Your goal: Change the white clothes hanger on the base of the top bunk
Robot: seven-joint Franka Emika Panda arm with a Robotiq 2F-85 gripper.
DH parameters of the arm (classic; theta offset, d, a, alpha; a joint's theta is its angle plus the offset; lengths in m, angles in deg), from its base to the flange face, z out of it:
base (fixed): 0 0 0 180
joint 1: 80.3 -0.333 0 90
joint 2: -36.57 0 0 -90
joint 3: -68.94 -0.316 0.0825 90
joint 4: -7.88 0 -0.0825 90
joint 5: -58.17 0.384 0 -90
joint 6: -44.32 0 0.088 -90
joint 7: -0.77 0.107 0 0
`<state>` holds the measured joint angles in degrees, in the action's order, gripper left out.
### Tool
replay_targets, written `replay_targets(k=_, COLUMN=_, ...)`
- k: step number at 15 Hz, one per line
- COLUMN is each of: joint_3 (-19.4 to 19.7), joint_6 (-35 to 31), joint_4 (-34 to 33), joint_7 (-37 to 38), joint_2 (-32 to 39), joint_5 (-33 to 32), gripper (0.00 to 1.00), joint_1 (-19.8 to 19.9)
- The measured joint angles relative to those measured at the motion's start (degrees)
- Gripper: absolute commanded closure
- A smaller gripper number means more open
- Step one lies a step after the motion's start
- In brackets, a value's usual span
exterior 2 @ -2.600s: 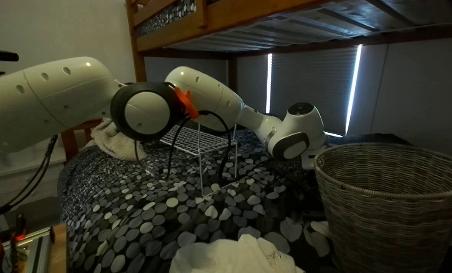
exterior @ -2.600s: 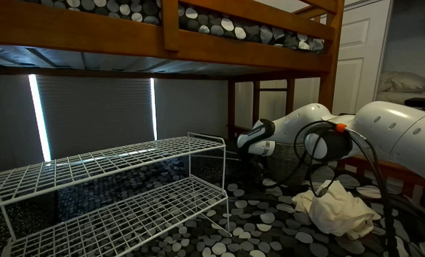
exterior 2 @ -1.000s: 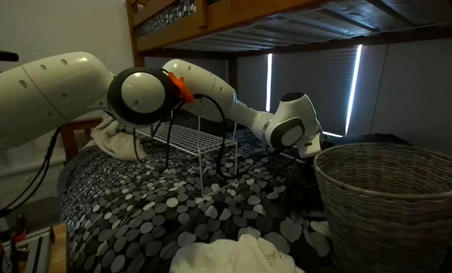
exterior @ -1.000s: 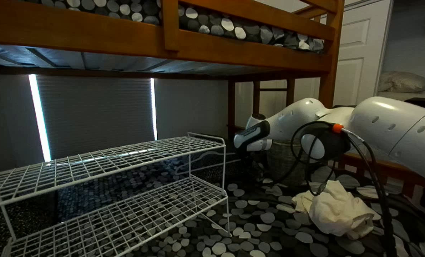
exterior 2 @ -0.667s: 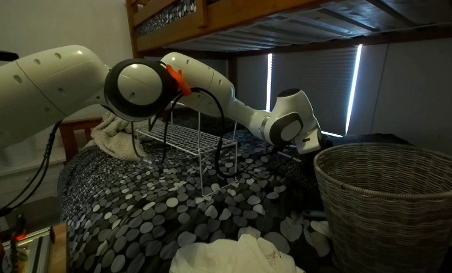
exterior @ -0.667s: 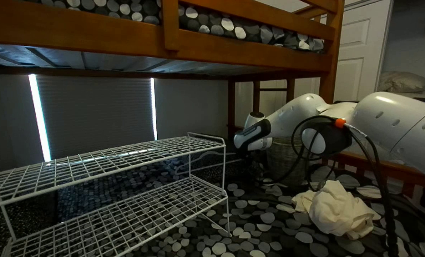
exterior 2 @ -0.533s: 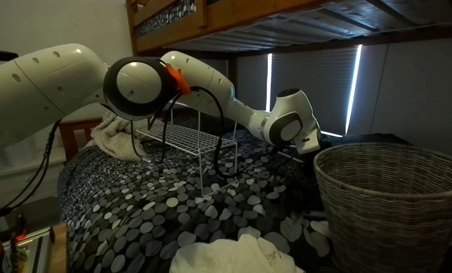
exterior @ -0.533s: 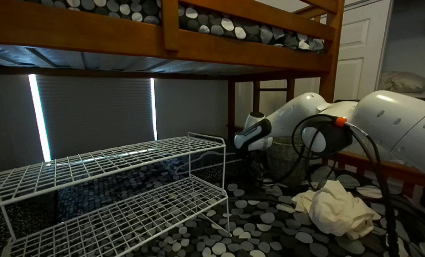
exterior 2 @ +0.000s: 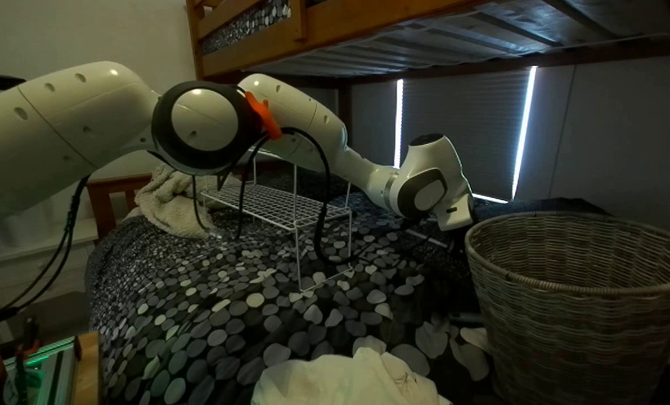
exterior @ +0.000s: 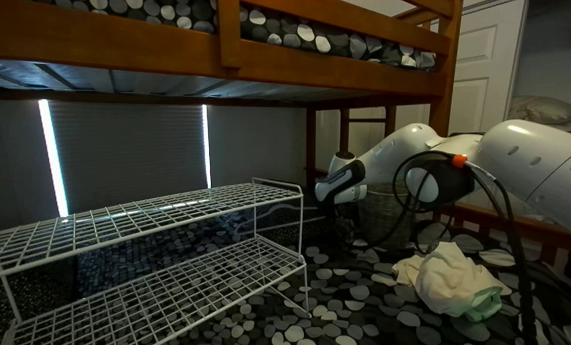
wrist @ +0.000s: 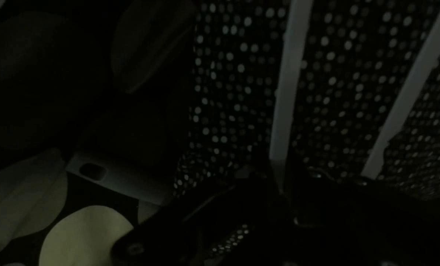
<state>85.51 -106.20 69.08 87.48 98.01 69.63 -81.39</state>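
The white clothes hanger point(wrist: 290, 74) shows in the wrist view as two pale bars over the dotted dark bedding. The bar nearer the middle runs in between the dark fingers of my gripper point(wrist: 279, 181), which is shut on it. In an exterior view the thin hanger point(exterior: 290, 224) lies low behind the end of the wire rack, and its right end is hidden at my gripper point(exterior: 334, 218). The base of the top bunk point(exterior: 122, 48) is a brown wooden rail well above the arm, seen in both exterior views point(exterior 2: 335, 42).
A white two-tier wire rack point(exterior: 180, 206) stands on the bed beside the arm. The wicker wastebasket point(exterior 2: 576, 343) is close to my wrist. A crumpled pale cloth point(exterior: 458, 282) lies on the bedding. A grey strip with a hole point(wrist: 123, 181) lies near the gripper.
The arm's elbow has risen, and the wrist has tilted and shifted slightly. More of the hanger shows now than at first, and it has dipped slightly over the last half second.
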Motion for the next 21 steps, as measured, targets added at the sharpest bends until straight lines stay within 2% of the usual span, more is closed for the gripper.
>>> replay_targets(k=4, joint_3=-0.15, joint_6=0.00, joint_4=2.33, joint_7=-0.04, joint_2=-1.91, joint_5=-0.81, gripper=0.97, joint_1=-0.33)
replay_targets(k=7, joint_3=-0.15, joint_6=0.01, joint_4=6.90, joint_7=-0.06, joint_2=-5.06, joint_5=-1.50, gripper=0.97, joint_1=-0.76)
replay_targets(k=13, joint_3=0.35, joint_6=-0.57, joint_4=21.38, joint_7=-1.59, joint_2=-15.80, joint_5=-2.60, gripper=0.97, joint_1=-0.60)
replay_targets(k=21, joint_3=0.51, joint_6=-9.38, joint_4=42.27, joint_7=-6.48, joint_2=-33.41, joint_5=-6.58, gripper=0.97, joint_1=-2.03)
